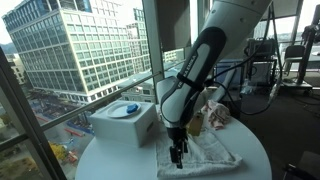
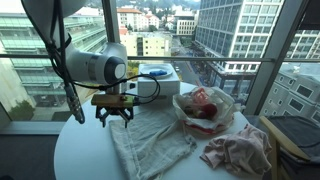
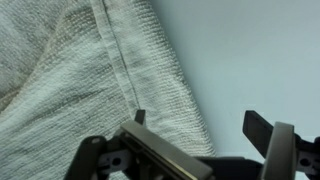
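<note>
The arm [image 1: 197, 60] is showing smooth, rounded white shells, with a black band running along the last link just above the gripper [image 1: 177, 152]. The gripper is wearing black for the most part: a boxy body with two dark, angular fingers [image 3: 258, 128] below it. A dark cable [image 2: 70, 95] is hanging beside the wrist.
</note>
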`<state>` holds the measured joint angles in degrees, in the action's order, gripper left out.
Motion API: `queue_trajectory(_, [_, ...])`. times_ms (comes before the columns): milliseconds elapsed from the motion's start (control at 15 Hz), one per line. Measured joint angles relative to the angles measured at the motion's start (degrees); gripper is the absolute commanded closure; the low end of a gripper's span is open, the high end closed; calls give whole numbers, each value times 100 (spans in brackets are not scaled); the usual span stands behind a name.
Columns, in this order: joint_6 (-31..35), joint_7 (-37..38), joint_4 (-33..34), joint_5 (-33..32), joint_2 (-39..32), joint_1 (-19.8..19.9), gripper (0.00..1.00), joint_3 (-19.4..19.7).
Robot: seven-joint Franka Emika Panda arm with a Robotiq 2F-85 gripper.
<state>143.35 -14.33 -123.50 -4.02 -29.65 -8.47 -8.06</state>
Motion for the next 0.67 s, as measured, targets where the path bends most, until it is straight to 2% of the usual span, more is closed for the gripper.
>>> queue_trajectory(667, [-223,-63,1273,-193,-1078,10,0,1])
